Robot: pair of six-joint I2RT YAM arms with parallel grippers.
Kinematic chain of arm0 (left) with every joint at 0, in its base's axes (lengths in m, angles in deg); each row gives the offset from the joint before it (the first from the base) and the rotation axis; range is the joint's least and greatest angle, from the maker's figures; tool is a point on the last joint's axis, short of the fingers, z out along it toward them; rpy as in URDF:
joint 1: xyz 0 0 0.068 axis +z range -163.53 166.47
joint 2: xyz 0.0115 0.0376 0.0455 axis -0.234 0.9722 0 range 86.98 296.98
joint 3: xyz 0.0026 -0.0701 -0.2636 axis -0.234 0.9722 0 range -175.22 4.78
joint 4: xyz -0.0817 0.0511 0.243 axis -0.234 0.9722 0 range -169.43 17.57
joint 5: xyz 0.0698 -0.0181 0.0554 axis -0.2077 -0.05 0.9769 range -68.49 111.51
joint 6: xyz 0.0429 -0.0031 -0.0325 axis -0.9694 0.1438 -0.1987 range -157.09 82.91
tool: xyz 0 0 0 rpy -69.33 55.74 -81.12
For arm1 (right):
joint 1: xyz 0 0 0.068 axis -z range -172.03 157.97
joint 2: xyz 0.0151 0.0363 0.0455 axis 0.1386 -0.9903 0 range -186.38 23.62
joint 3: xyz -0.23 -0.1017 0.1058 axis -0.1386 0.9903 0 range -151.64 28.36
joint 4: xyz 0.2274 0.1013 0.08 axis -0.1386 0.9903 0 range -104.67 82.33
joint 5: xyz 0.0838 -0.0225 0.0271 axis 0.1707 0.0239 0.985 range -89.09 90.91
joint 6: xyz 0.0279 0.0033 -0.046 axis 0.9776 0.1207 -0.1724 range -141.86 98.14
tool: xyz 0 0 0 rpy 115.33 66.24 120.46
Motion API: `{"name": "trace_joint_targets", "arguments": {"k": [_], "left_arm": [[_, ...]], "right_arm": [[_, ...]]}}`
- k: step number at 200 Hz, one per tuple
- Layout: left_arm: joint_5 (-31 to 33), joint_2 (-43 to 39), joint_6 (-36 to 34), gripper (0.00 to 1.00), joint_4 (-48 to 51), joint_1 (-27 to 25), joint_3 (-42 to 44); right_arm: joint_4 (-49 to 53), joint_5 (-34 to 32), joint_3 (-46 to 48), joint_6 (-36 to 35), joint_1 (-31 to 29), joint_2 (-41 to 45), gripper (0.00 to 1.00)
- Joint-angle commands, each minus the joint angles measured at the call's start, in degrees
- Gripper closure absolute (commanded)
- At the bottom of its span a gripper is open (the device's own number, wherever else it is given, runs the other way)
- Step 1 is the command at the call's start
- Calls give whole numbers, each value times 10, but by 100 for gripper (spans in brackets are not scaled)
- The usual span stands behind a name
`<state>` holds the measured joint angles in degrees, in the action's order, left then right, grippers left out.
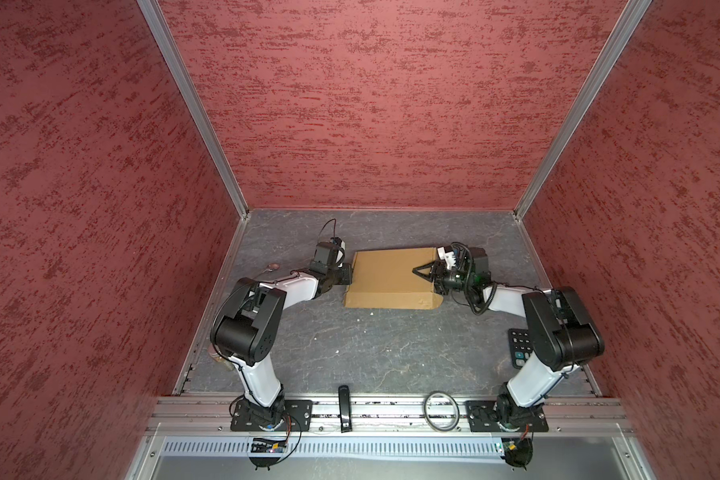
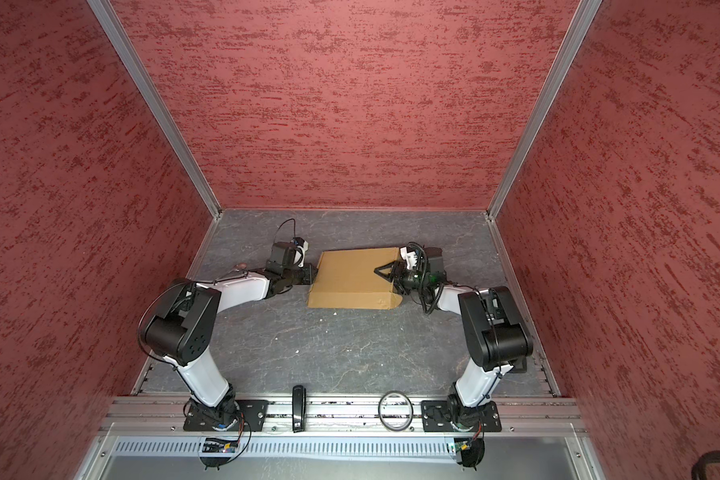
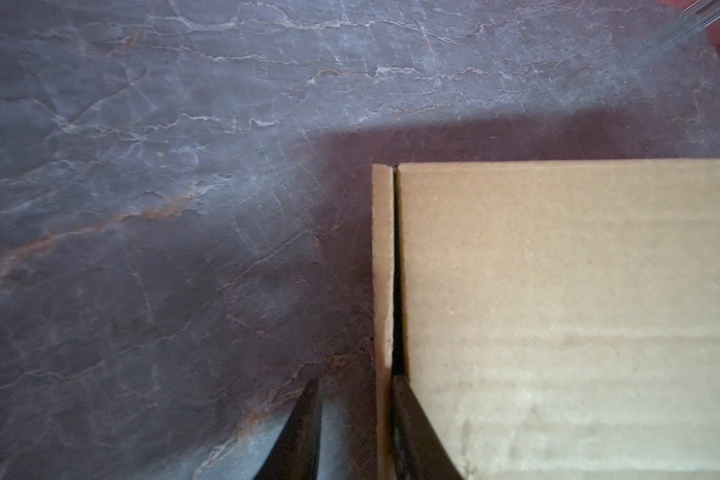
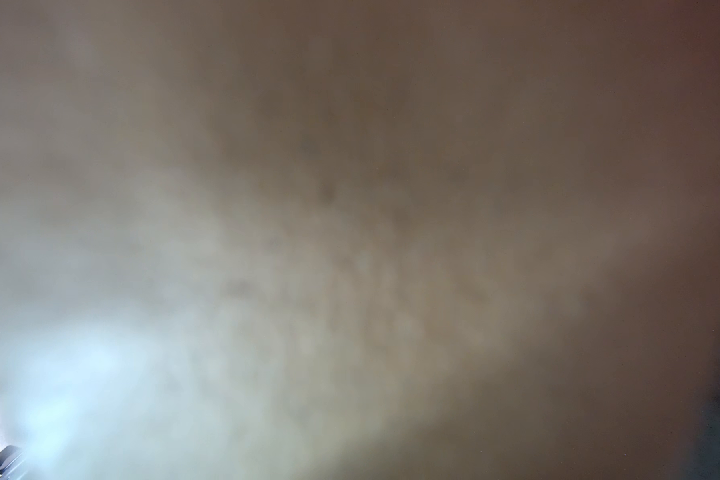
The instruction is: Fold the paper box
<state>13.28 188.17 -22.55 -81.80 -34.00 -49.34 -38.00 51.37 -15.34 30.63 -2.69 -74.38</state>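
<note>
Fingers (image 3: 306,432) of the left gripper (image 3: 356,382) stand apart, straddling the left wall (image 3: 382,270) of the paper box (image 1: 387,276) (not pinching it); the right gripper (image 1: 417,272) lies over its right side, and I cannot tell whether that one is open or closed.

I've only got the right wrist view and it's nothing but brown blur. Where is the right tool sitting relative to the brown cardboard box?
Observer: In both top views the right tool is over the right part of the flat brown corrugated cardboard box, fingertips pointing toward its middle.
Operator: And the left tool?
Observer: The left tool is at the box's left edge. The left wrist view shows its fingers apart, one on each side of a narrow cardboard side wall.
Operator: Anything near my arm?
Observer: In a top view, a black calculator lies on the grey table, partly hidden under the right arm.
</note>
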Motion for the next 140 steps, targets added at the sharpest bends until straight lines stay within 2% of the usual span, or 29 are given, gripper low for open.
{"name": "trace_joint_targets", "arguments": {"k": [1, 92, 112, 140], "left_arm": [[-43, -17, -4, 64, -14, -11, -15], [-43, -74, -1, 50, 12, -2, -15], [-41, -99, 6, 44, 28, 9, -15], [-99, -144, 36, 35, 24, 45, -6]], "right_arm": [[-10, -2, 2, -5, -7, 3, 47], [0, -9, 3, -22, -7, 4, 48], [3, -10, 2, -30, -8, 7, 48], [0, -9, 3, -39, -6, 14, 49]]}}
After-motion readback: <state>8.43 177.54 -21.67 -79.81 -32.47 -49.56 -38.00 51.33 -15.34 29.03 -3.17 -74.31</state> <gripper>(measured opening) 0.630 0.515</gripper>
